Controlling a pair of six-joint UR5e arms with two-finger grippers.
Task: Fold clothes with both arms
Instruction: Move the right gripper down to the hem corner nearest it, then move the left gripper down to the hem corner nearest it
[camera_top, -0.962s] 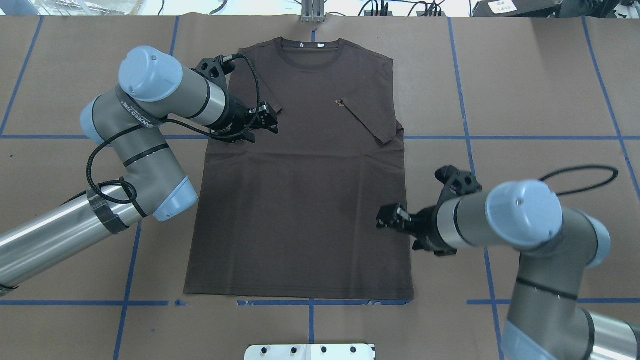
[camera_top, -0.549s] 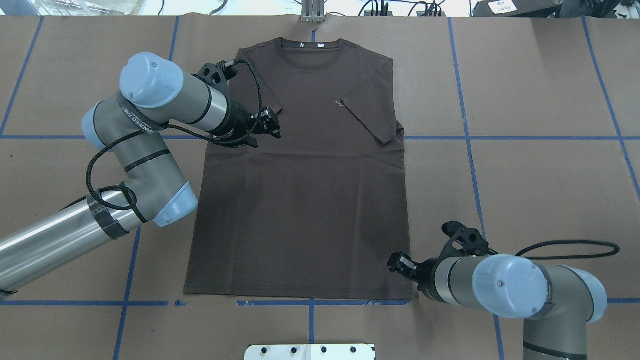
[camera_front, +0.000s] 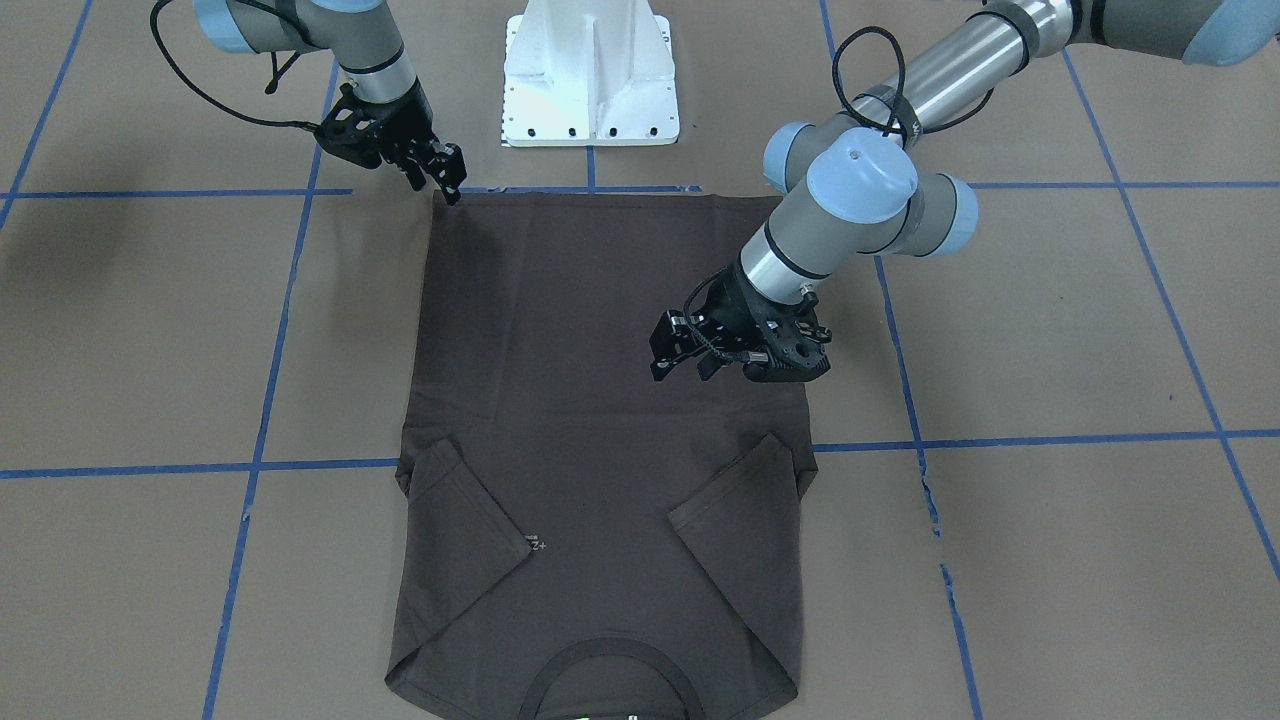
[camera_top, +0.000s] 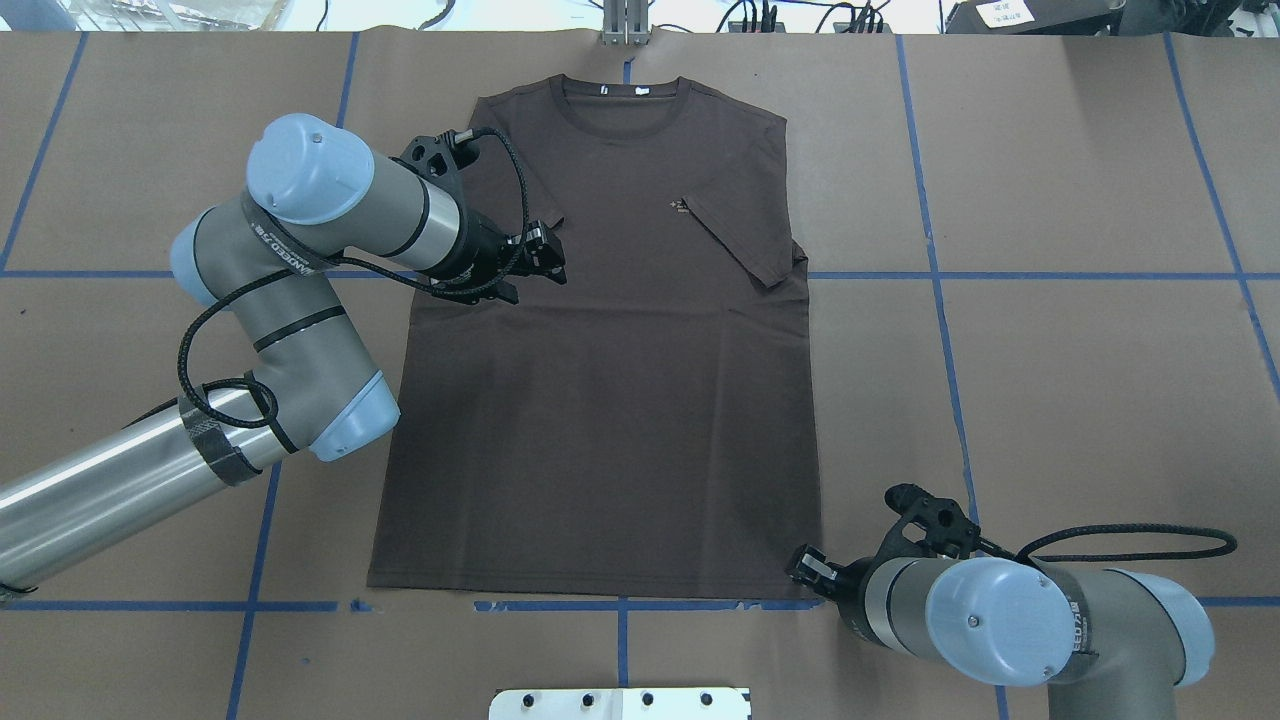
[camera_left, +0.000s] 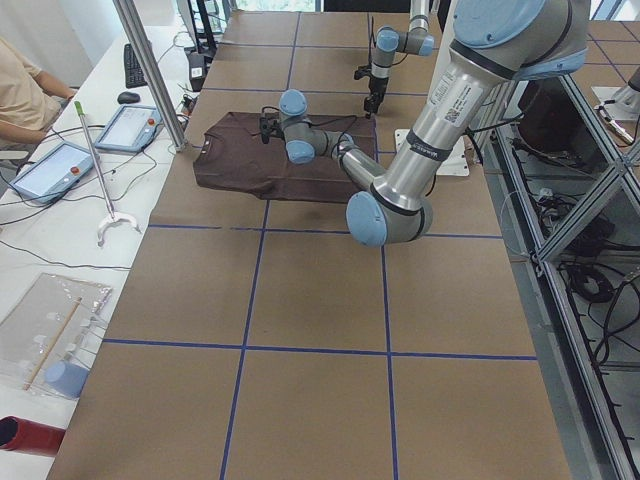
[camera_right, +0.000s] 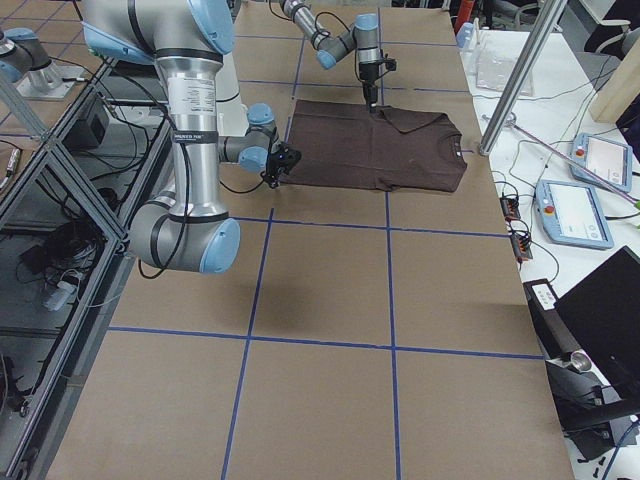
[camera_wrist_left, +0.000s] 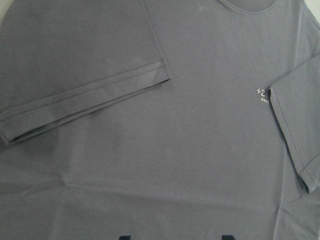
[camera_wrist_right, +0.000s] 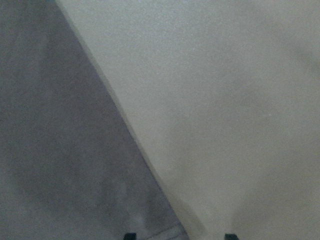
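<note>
- Brown paper-covered tabletop (camera_top: 1100, 150), marked into big squares by blue tape lines (camera_top: 1000, 275).
- Long white side desk (camera_left: 40, 240) along one edge, carrying two grey-framed tablets (camera_left: 128, 128) and a black keyboard (camera_left: 132, 65).
- Silver metal pole (camera_left: 150, 70) rising between them.

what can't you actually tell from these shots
- Chest logo: partly covered by the folded sleeve in the left wrist view; too small to read overhead.
- Neck tags: too small overhead; cut off by the bottom edge in the front-facing view.
- Whether the right gripper touches the T-shirt corner: right wrist view blurred, side views too small.
- Person: cut off by the frame edge in the exterior left view.
</note>
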